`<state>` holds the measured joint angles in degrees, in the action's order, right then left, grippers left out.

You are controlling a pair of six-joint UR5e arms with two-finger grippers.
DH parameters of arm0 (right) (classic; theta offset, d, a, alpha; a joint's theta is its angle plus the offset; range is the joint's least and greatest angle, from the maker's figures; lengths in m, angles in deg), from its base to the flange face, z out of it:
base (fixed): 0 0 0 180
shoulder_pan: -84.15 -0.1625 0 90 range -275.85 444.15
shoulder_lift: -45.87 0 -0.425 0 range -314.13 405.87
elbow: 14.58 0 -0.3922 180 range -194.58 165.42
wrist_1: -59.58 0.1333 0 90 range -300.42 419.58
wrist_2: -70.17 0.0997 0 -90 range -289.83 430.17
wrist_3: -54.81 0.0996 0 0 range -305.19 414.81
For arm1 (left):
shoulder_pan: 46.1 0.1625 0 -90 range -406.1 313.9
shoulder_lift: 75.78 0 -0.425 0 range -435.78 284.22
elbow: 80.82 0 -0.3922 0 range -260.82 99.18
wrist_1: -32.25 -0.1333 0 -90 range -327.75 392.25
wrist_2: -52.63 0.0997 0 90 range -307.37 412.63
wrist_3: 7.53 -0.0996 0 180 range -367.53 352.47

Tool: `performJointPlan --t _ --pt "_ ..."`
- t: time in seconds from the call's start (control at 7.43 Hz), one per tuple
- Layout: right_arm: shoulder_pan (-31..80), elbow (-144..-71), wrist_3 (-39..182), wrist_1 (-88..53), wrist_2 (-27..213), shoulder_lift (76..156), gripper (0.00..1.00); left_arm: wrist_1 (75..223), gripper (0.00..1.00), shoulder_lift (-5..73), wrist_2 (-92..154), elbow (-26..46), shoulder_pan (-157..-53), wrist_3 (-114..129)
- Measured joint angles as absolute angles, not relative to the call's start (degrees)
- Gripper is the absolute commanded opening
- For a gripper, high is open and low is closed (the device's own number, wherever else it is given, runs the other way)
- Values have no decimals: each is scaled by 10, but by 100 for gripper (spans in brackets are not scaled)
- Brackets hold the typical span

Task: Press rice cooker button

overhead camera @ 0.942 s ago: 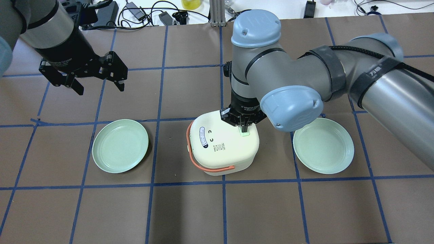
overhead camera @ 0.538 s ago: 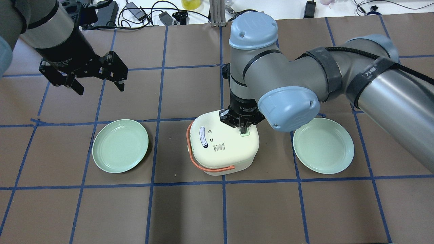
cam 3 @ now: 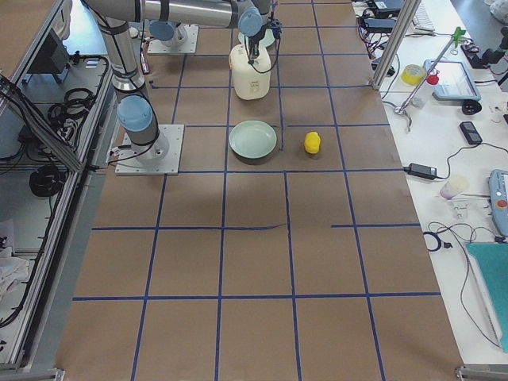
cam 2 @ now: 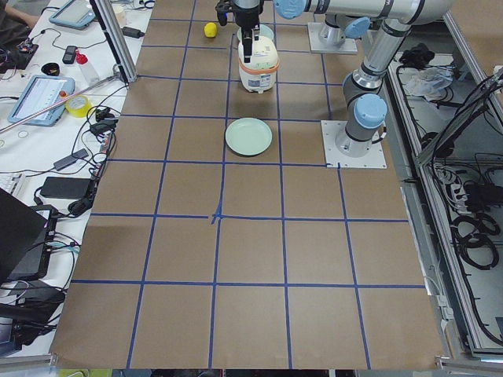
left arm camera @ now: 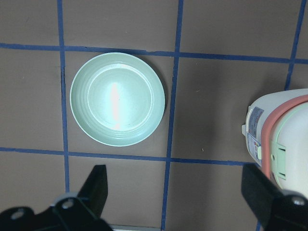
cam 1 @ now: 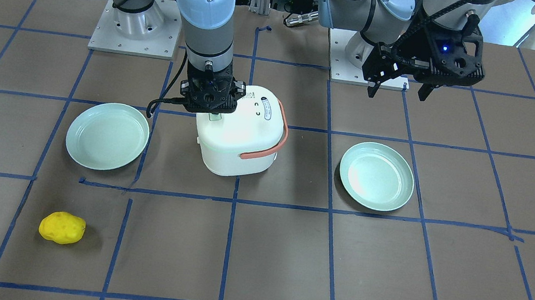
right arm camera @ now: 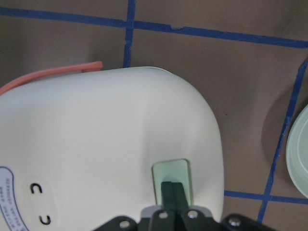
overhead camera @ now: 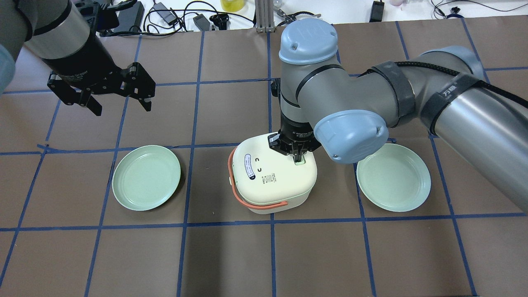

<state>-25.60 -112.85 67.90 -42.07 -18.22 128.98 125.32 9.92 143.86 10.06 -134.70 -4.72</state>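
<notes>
Right wrist-mounted view: my right gripper (right arm camera: 172, 186), fingers together, tip on the button (right arm camera: 172, 168).
Shape: smooth mint rounded rectangle near lid edge.
Material: rice cooker (right arm camera: 106, 144) glossy cream plastic; handle (overhead camera: 247, 202) coral.
Writing: oval label (overhead camera: 249, 166) unreadable.
Other hand: left gripper (overhead camera: 123, 110) spread apart.

Brown table (overhead camera: 231, 264) gridded with blue tape (overhead camera: 271, 247). Along one long edge, white bench (overhead camera: 350, 10) crowded with aluminium post (cam 2: 110, 39), tablet (cam 2: 35, 98), yellow tape roll (cam 2: 77, 104), bottle (cam 2: 88, 69) and loose cables (cam 2: 100, 123). Bright, even light; only soft shadows.
</notes>
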Motion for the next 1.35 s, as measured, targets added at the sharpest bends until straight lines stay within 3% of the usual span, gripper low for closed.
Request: performJointPlan --t 0.67,1.35 --pt "-142 -988 604 -307 -213 1308 100 1253 100 99 1439 101 -1347 -47" --pt "-47 -946 522 -289 -186 1316 100 1253 100 99 1439 101 -1347 -47"
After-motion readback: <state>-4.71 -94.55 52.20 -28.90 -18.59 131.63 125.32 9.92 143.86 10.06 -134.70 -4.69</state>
